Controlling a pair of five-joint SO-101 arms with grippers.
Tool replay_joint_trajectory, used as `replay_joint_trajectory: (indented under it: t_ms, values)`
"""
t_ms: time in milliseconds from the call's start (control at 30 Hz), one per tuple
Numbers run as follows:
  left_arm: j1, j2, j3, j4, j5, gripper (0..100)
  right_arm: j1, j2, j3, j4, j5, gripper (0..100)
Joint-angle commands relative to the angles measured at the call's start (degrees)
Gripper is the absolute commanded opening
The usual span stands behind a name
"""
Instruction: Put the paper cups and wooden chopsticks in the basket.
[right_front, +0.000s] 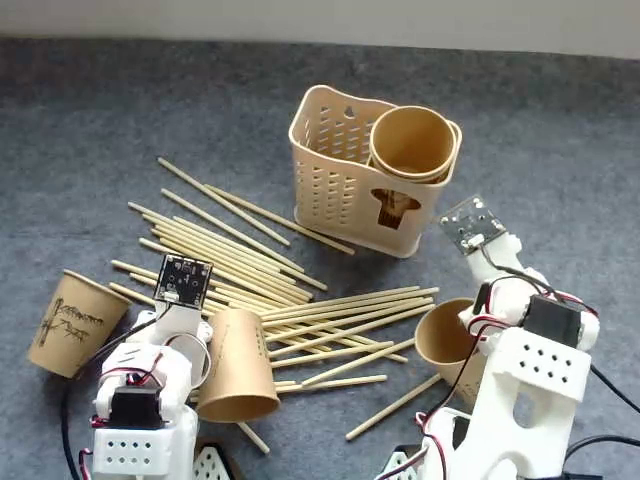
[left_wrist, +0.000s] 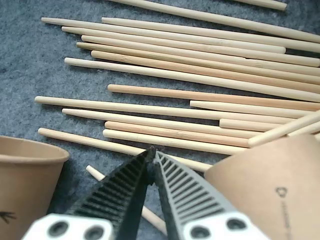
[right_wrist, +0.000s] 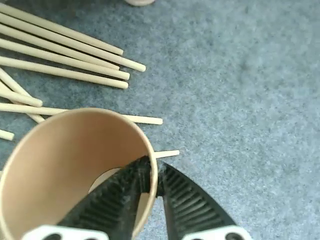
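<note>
The right gripper (right_wrist: 151, 172) is pinching the rim of a cup (right_wrist: 60, 165). The left gripper (left_wrist: 151, 156) is sitting pressed together between two lying cups, both cut off. Sticks (left_wrist: 190, 62) are lying farther on. The basket (right_front: 340, 190) is hiding most of its cups (right_front: 412, 140).

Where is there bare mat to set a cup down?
Bare grey mat lies left of the cream slotted plastic basket, beyond the wooden chopsticks, and right of it. The near middle is crowded with chopsticks and brown paper cups.
</note>
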Motion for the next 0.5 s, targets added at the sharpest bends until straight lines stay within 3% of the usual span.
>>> replay_joint_trajectory:
  t_ms: [0, 200, 467]
  values:
    - [0.57, -0.13, 1.1, 0.09, 0.09, 1, 1.45, -0.31, -6.99, 2.95, -4.22, 0.5]
    - [0.57, -0.13, 1.1, 0.09, 0.09, 1, 1.19, -0.22, -16.4, 9.54, -12.4, 0.5]
    - [0.57, -0.13, 1.1, 0.09, 0.09, 1, 1.1, -0.22, -22.9, 10.15, -23.21, 0.5]
